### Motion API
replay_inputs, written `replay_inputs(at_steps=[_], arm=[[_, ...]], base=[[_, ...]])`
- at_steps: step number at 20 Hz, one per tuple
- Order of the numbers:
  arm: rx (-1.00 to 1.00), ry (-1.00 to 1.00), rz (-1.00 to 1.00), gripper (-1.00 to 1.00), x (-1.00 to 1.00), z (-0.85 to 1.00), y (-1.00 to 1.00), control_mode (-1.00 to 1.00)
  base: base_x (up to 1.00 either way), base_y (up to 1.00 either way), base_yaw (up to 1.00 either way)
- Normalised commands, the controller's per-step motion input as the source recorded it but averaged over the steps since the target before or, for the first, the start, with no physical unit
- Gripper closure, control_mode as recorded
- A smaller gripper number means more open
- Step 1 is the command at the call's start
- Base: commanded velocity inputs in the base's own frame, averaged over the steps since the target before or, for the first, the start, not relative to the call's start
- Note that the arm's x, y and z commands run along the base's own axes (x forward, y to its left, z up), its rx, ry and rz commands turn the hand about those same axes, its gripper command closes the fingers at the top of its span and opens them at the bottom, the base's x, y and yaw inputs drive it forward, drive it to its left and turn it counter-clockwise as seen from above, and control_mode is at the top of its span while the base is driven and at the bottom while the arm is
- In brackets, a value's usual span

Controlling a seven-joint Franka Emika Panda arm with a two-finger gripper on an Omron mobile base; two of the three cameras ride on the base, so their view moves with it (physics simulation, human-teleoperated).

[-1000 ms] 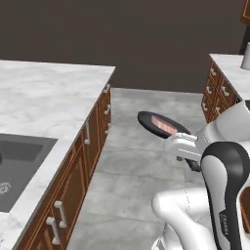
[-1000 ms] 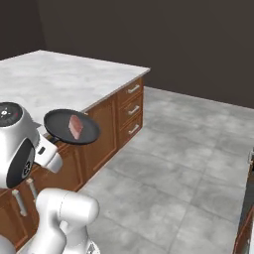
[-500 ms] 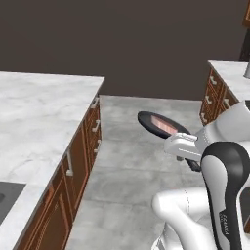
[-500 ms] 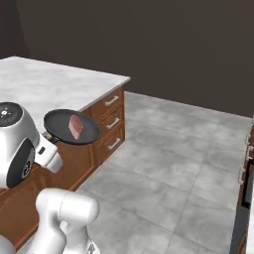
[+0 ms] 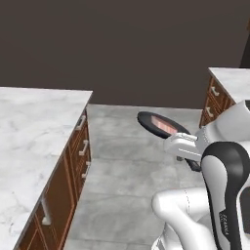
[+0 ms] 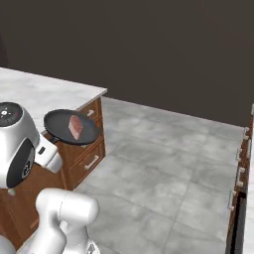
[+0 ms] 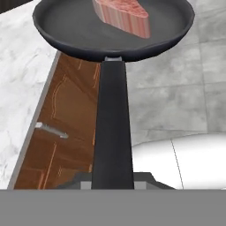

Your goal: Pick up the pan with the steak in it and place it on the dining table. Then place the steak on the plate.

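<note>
The step in hand is the carry: the shallow round black frying pan (image 7: 112,28) is off any surface and held out in the air beside the marble-topped kitchen counter (image 5: 29,127), over the grey tiled floor (image 6: 163,163). The 2-finger gripper (image 7: 112,178) is clenched on the far end of the pan's long thin black handle (image 7: 112,123), with the handle running straight out from the hand to the bowl. In the left base view the pan (image 5: 161,125) hangs level in front of the white arm (image 5: 219,166), apart from the counter's edge; in the right base view the pan (image 6: 69,127) sits just off the counter's corner, above the wooden drawer fronts (image 6: 87,154).

The small pinkish-red slab of raw steak (image 7: 121,15) lies inside the pan, toward its far side, and appears to rest flat on the pan floor. In the right base view the steak (image 6: 75,126) is near the pan's centre.

The plate is not in sight here, so the second half of the task is not yet begun. The next move likely calls for carrying the pan past the white marble top to the dining table while keeping it level, then lowering it until its base rests flat before letting go. A tilt along the handle could slide the steak toward the rim.
</note>
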Motion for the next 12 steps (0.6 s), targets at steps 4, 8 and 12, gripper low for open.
replay_inputs(at_steps=[4, 8, 12], arm=[[0.0, 0.0, 0.0, 1.0, 0.0, 0.0, 0.0, 1.0], [0.0, 0.0, 0.0, 1.0, 0.0, 0.0, 0.0, 1.0], [0.0, 0.0, 0.0, 1.0, 0.0, 0.0, 0.0, 1.0]], base=[[1.0, -0.12, -0.08], [1.0, -0.09, -0.08], [1.0, -0.03, -0.07]])
